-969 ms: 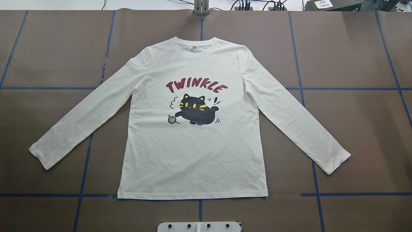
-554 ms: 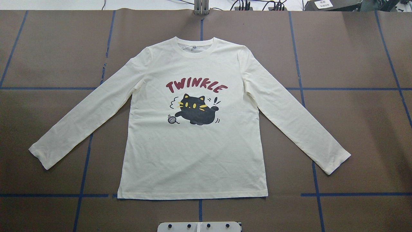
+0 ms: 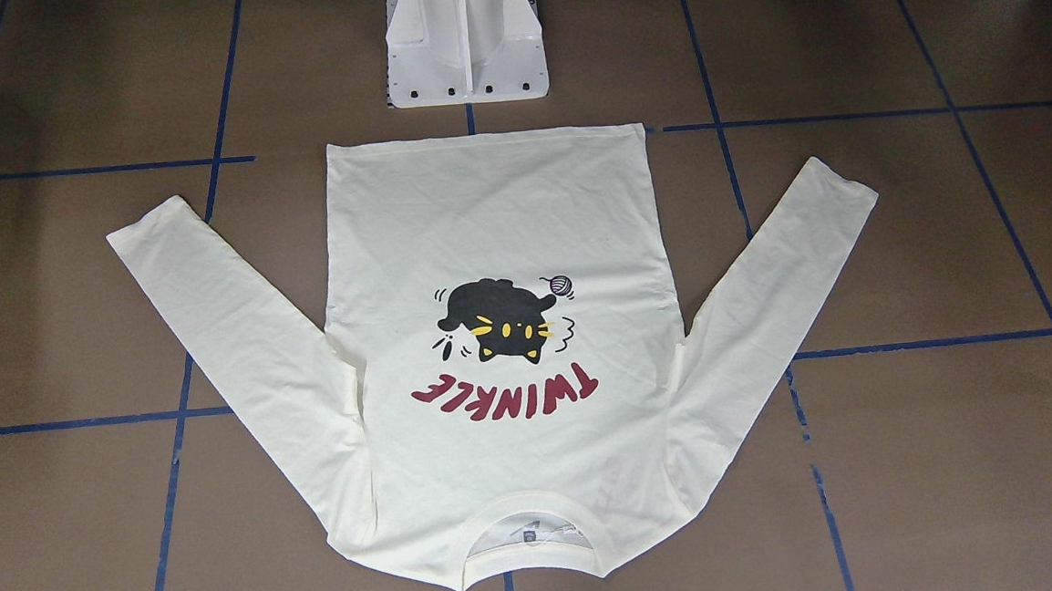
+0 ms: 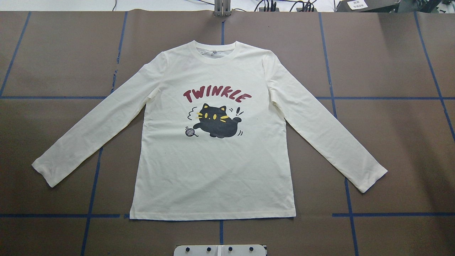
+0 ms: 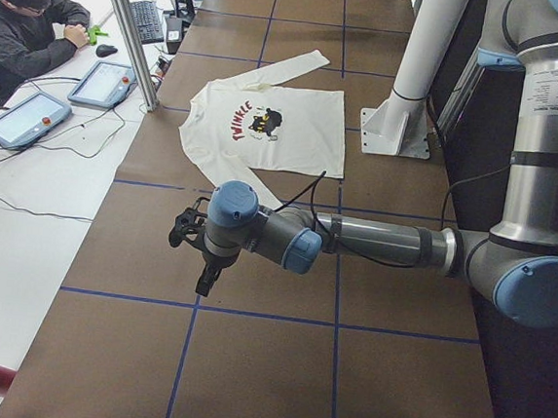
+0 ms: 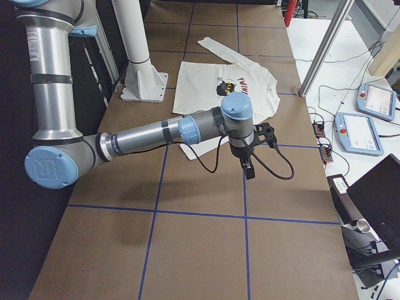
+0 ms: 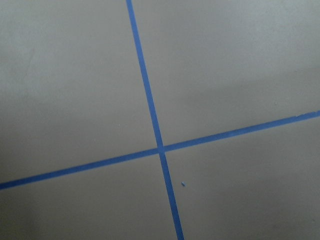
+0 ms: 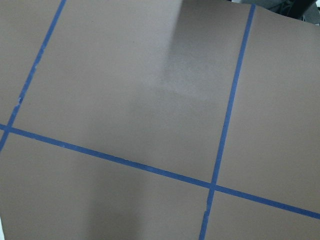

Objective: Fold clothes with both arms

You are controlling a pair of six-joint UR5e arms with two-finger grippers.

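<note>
The cream-white long-sleeved shirt (image 4: pixel 213 170) lies flat and print-up on the brown table, both sleeves spread out and down, collar at the far edge. Its black cat and red "TWINKLE" print also face up in the front-facing view (image 3: pixel 485 216). My left gripper (image 5: pixel 204 281) hangs over bare table well to the left of the shirt (image 5: pixel 295 137), seen only in the exterior left view. My right gripper (image 6: pixel 248 169) hangs over bare table beyond the right sleeve, clear of the shirt (image 6: pixel 200 84). I cannot tell if either is open or shut. Both wrist views show table and blue tape, the right one also a sliver of white cloth and dark gear past the table edge.
The white pedestal base (image 3: pixel 465 52) stands just behind the shirt's hem. Blue tape lines (image 4: pixel 92 199) grid the brown table. Beyond the far edge stand metal posts (image 5: pixel 128 30), teach pendants (image 5: pixel 100 81) and a seated person (image 5: pixel 22 20).
</note>
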